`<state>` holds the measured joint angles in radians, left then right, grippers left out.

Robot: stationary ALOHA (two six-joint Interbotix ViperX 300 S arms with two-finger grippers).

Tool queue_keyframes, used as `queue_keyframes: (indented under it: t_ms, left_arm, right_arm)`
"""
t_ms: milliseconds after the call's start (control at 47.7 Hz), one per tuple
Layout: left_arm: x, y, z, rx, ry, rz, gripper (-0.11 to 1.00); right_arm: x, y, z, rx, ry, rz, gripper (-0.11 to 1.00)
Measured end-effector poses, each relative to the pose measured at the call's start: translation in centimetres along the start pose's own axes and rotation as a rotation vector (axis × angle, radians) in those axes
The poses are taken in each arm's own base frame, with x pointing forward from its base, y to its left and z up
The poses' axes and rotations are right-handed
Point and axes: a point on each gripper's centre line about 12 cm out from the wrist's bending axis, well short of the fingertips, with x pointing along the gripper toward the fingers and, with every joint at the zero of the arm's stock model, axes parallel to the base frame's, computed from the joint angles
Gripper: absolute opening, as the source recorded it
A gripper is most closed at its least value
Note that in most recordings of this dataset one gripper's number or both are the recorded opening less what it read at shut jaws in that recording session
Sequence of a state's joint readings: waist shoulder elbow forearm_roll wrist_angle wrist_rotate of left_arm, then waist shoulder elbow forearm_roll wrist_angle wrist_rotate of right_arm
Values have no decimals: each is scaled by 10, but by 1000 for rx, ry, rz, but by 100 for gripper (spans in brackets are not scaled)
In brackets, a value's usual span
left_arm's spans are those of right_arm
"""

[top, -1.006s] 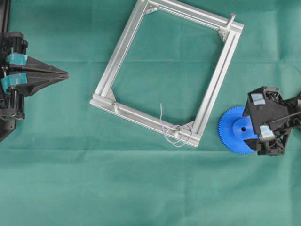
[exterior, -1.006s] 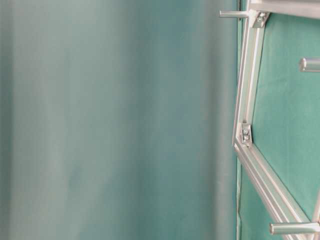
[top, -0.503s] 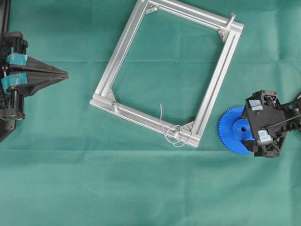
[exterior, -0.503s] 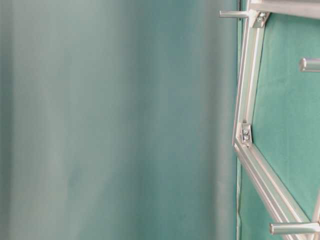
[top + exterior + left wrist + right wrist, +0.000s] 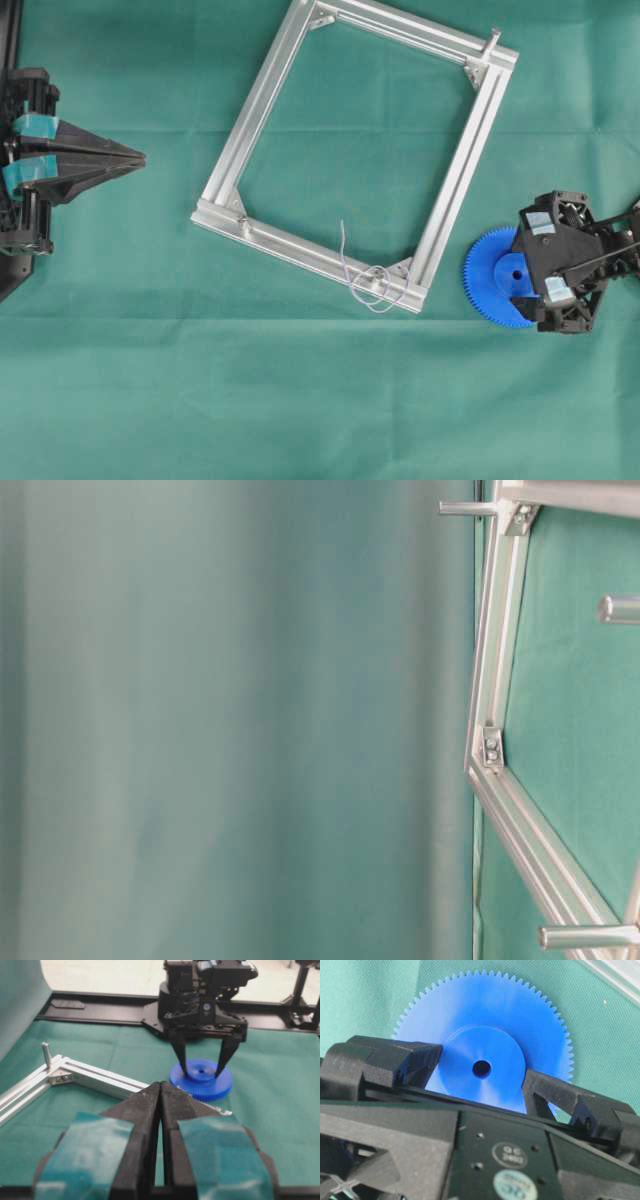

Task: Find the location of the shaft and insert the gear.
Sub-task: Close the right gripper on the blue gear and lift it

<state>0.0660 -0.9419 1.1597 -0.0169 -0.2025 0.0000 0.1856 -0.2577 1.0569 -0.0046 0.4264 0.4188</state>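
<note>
The blue gear (image 5: 488, 282) lies flat on the green cloth, right of the aluminium frame (image 5: 268, 92). My right gripper (image 5: 525, 272) is down over it, and its fingers press both sides of the raised hub. This shows in the right wrist view (image 5: 485, 1010) and from across the table (image 5: 200, 1088). The shaft (image 5: 377, 284), with pale wire looped round it, stands on the frame's near right corner bracket, left of the gear. My left gripper (image 5: 140, 156) is shut and empty at the far left, clear of the frame; its fingers (image 5: 150, 1105) hide the shaft in its wrist view.
A longer bare bolt (image 5: 492, 40) stands at the frame's far right corner, also in the left wrist view (image 5: 46, 1054). The table-level view shows frame rails (image 5: 490, 630) and several pins. Green cloth covers the table.
My right gripper has come down lower over the gear. The gear has stayed in place. The left arm has not moved.
</note>
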Motion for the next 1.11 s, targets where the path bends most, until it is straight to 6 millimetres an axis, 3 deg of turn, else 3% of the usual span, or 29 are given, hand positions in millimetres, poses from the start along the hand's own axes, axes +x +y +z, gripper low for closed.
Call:
queue_keyframes:
  t_ms: [84, 168, 733, 1110]
  left_arm:
    - [0, 0, 0, 0, -2, 0, 0]
    - [0, 0, -1, 0, 2, 0, 0]
    - [0, 0, 0, 2, 0, 0, 0]
    - [0, 0, 0, -2, 0, 0, 0]
  right_arm:
    - [0, -1, -2, 0, 20, -9, 84]
    - [-1, 0, -2, -6, 30, -12, 68]
    - [-5, 3, 4, -3, 23, -8, 69]
    - [-51, 12, 22, 0, -35, 20, 68]
